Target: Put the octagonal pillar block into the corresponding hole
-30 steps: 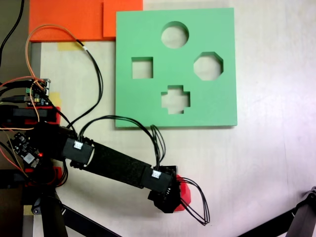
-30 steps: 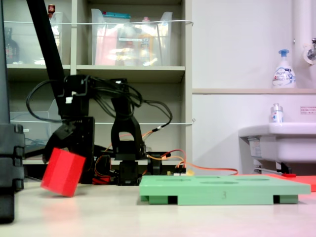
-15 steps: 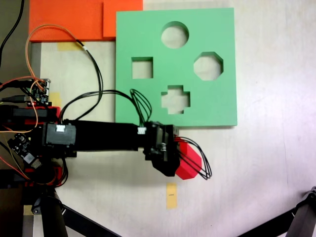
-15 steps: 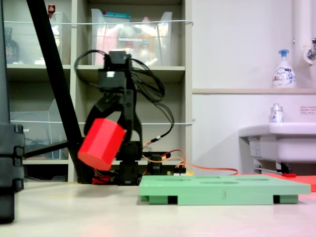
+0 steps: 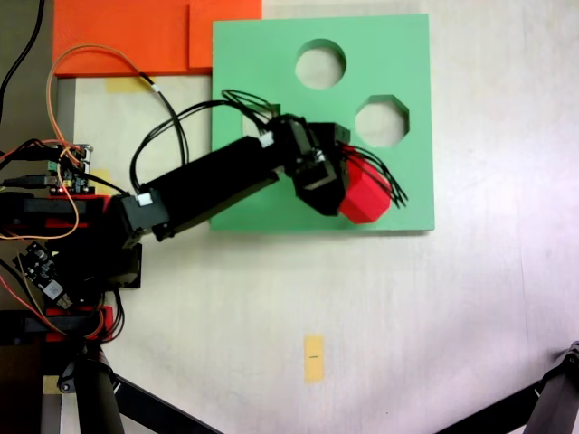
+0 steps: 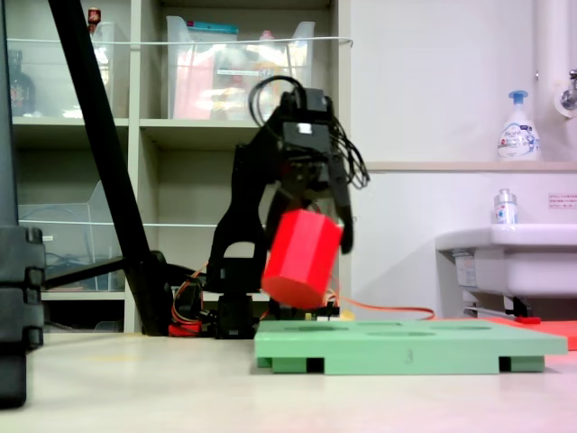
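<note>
- Claw (image 5: 348, 185) clamped on the octagonal pillar block (image 5: 365, 193), seen right of centre in the first exterior view, over the lower right part of the green board (image 5: 262, 54).
- In the second exterior view, same block (image 6: 302, 258) held tilted in the air at centre frame, clear above the board's (image 6: 410, 356) top face, not touching it.
- Octagonal hole (image 5: 381, 120) open and empty in the upper right part of the board in the first exterior view, just above and slightly right of the block.
- Round hole (image 5: 320, 62) near the board's top edge also empty; other cutouts hidden under the arm, so cannot tell their state.
- Judged progress: pick-up done, carry over the board nearly done; block not yet above its hole and not yet level.
- Left to do, by judgement: short shift toward the octagonal hole, straightening of the block so its eight-sided face matches the cutout, lowering in, then release.
- Likely snag: tilt of the block catching on the hole's rim if lowered as it hangs now.
- Orange sheet (image 5: 118, 36) at upper left and a yellow tape mark (image 5: 313, 358) on the tabletop (image 5: 434, 325) at lower centre, both well apart from the action.
</note>
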{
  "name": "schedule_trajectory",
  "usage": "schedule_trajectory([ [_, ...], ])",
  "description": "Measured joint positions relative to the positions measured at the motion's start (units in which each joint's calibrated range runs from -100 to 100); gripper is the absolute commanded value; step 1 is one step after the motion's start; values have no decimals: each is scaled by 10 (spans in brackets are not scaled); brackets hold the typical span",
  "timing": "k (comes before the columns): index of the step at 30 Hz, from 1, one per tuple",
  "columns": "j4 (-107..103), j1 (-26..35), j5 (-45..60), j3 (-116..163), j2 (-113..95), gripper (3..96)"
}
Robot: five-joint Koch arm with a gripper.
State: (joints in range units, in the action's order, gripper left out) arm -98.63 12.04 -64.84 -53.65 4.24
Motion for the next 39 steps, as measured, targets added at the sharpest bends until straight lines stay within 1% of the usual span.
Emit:
schedule_trajectory([
  [6,-2,24,-52,-73,115,360],
  [15,20,51,-89,-75,134,360],
  [23,79,57,-97,-81,142,362],
  [39,116,68,-105,-101,153,364],
])
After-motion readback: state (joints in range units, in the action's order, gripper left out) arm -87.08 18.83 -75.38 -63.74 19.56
